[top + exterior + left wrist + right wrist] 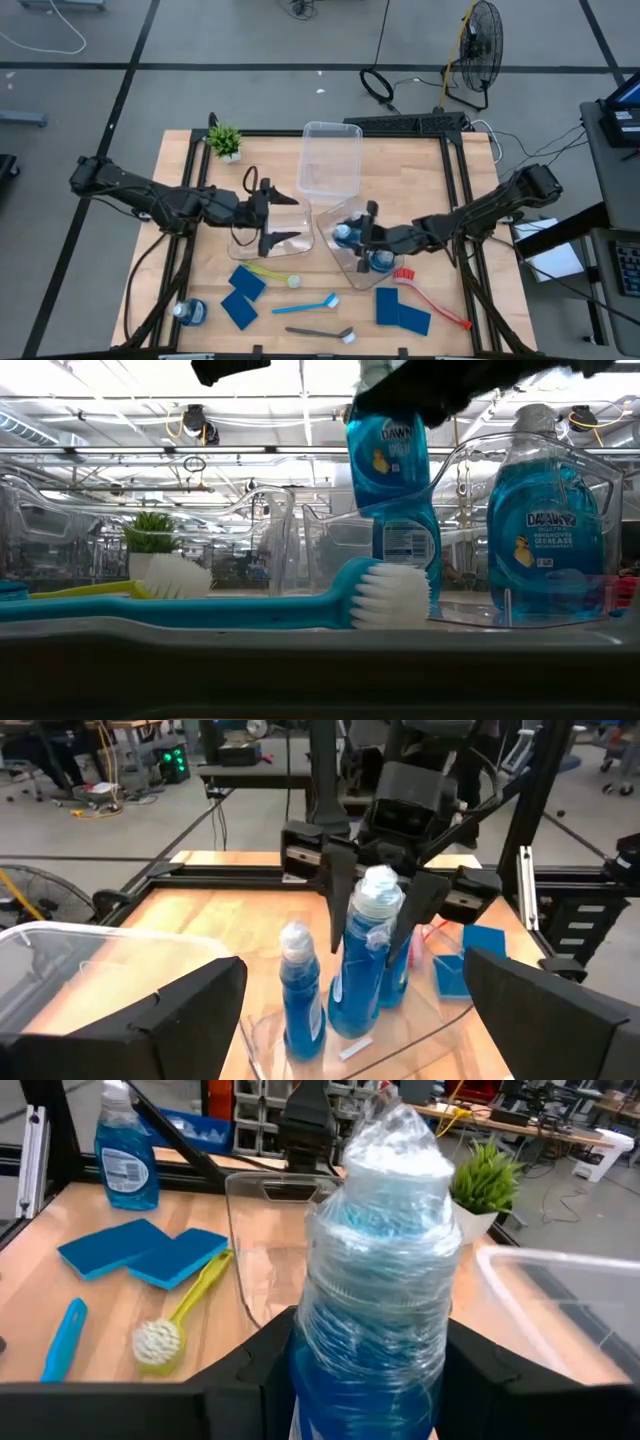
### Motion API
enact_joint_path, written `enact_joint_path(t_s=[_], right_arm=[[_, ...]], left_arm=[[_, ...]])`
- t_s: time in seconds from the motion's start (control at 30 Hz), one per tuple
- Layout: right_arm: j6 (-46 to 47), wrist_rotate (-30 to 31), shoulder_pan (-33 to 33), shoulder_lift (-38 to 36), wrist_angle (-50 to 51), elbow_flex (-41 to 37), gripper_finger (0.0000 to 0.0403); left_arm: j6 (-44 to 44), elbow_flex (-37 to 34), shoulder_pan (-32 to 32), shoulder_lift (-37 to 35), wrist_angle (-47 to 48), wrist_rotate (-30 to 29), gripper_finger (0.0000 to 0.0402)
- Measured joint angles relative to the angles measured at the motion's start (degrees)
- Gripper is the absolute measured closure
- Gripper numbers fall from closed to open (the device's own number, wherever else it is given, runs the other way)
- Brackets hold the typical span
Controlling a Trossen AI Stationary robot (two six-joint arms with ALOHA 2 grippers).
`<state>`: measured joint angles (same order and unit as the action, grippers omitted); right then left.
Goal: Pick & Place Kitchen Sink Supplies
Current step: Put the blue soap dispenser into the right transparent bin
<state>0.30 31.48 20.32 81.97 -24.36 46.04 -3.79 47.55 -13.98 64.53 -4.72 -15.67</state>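
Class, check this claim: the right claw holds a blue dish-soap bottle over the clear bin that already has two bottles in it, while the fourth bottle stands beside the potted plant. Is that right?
Not quite. The fourth bottle stands at the table's near left corner by the blue sponges, far from the potted plant, as the high view shows. The rest holds: the right claw grips a blue dish-soap bottle over the clear bin holding two bottles.

Four bottles, four sponges, four brushes

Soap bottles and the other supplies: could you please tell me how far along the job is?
Two bottles stand in the clear bin. The right gripper holds a third bottle over it; the left gripper waits open nearby. Left on the table: one bottle, four sponges, four brushes.
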Motion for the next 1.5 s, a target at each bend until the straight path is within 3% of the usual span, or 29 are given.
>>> enact_joint_path(t_s=[0.33, 0.53, 0.87, 1.0, 1.23, 1.5], right_arm=[[4.89, -0.77, -1.23, 1.72, -12.43, -9.17, 0.0245], [4.98, -4.84, -2.38, 3.96, -14.89, -9.29, 0.0245], [0.54, -11.14, -2.8, 1.73, -13.99, -9.56, 0.0245], [-2.44, -12.57, -2.73, -3.44, -11.77, -9.5, 0.0245], [-4.04, -12.28, -3.19, -11.64, 4.05, -9.47, 0.0245], [-2.17, -14.33, -6.36, -11.77, 7.18, -11.83, 0.0245]], left_arm=[[-1.03, -0.02, 0.46, 0.02, 0.56, -0.03, 0.0025], [-1.27, -0.04, 0.46, 0.02, 0.56, -0.03, 0.0025], [-1.25, -0.04, 0.46, 0.02, 0.76, -0.01, 0.0025], [-1.24, -0.07, 0.46, 0.04, 0.78, 0.01, 0.0025], [-1.22, -0.08, 0.46, 0.07, 1.09, 0.03, 0.0025], [-1.36, -0.09, 0.46, 0.07, 1.58, 0.03, 0.0025]])
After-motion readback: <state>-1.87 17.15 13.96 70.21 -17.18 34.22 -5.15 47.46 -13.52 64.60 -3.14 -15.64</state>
